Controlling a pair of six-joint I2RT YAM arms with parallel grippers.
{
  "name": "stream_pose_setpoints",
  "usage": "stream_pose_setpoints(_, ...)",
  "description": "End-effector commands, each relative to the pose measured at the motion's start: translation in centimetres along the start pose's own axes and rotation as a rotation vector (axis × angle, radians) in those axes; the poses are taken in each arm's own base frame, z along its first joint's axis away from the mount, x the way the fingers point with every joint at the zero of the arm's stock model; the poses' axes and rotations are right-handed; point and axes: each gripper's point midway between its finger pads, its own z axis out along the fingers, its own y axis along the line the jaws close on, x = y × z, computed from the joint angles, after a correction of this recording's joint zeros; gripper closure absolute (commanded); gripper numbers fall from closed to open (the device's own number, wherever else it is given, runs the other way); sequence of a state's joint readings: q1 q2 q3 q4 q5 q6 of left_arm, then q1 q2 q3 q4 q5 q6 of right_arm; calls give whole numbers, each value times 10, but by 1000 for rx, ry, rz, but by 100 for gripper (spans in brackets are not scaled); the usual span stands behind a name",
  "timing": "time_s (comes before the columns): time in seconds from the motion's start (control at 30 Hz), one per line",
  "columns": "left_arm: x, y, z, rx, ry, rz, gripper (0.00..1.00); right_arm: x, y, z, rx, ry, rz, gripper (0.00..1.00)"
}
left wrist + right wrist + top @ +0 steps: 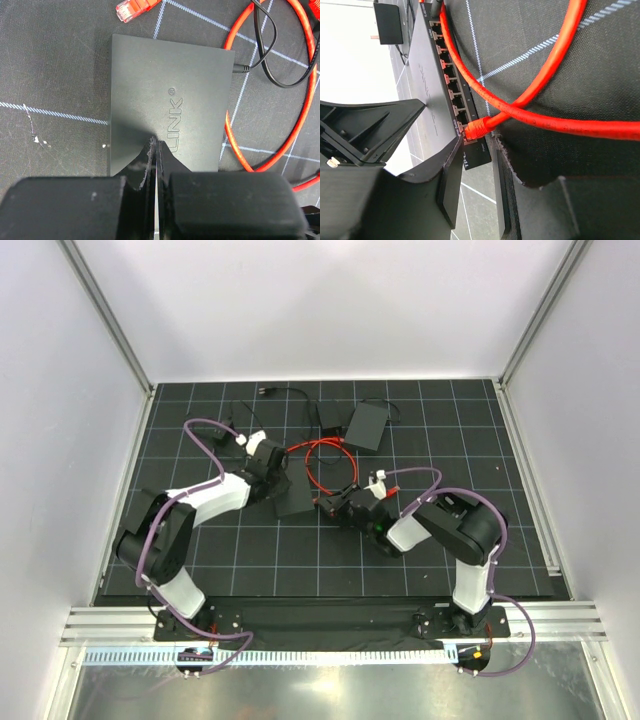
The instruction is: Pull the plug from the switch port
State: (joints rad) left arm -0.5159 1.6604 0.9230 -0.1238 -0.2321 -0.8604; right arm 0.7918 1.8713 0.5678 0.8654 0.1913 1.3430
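Right claw (pixel 476 143), jaws apart, straddles the stiff red plug (pixel 479 128), best gripped by its body; left claw (pixel 154 148), tips together, steadies the lightweight switch (pixel 167 70)

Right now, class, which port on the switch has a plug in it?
The end port of the switch, nearest the right jaws: the red plug sits in it; the other ports in view are empty.

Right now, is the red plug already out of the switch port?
No: in the right wrist view the red plug sits seated in one of the ports along the edge of the black switch.
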Motion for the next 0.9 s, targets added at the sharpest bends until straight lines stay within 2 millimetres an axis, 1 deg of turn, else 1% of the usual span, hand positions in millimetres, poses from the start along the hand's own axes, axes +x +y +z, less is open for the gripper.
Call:
stream_pose_setpoints(0.0, 4, 4, -3, -17, 27, -4, 99, -6, 16, 2, -64, -57, 20, 63)
stream_pose_setpoints(0.07, 6, 7, -2, -24, 36, -7, 100, -5, 13, 4, -60, -63, 23, 63)
stream_pose_setpoints(0.17, 7, 6, -1, -22, 43, -7, 100, -5, 15, 5, -72, -66, 42, 62)
stream_pose_setpoints(0.2, 7, 5, -2, -18, 42, -5, 100, -3, 12, 6, -66, -65, 47, 63)
stream_pose_setpoints(0.33, 7, 6, -3, -19, 40, -7, 100, -4, 15, 5, -82, -87, 86, 63)
stream_pose_setpoints(0.4, 6, 6, -4, -15, 38, -9, 100, -8, 12, 6, -70, -109, 99, 63)
stream_pose_setpoints(0.57, 6, 3, -7, 4, 38, -5, 100, -4, 10, 8, -52, -118, 114, 65)
stream_pose_setpoints(0.67, 6, 4, -7, 5, 34, -1, 100, -2, 2, 9, -17, -123, 116, 66)
stream_pose_setpoints(0.73, 7, 5, -7, 3, 36, 0, 100, -2, 4, 10, -31, -120, 127, 66)
stream_pose_setpoints(0.87, 8, 2, -7, 13, 45, 10, 100, 0, -1, 11, -18, -113, 136, 67)
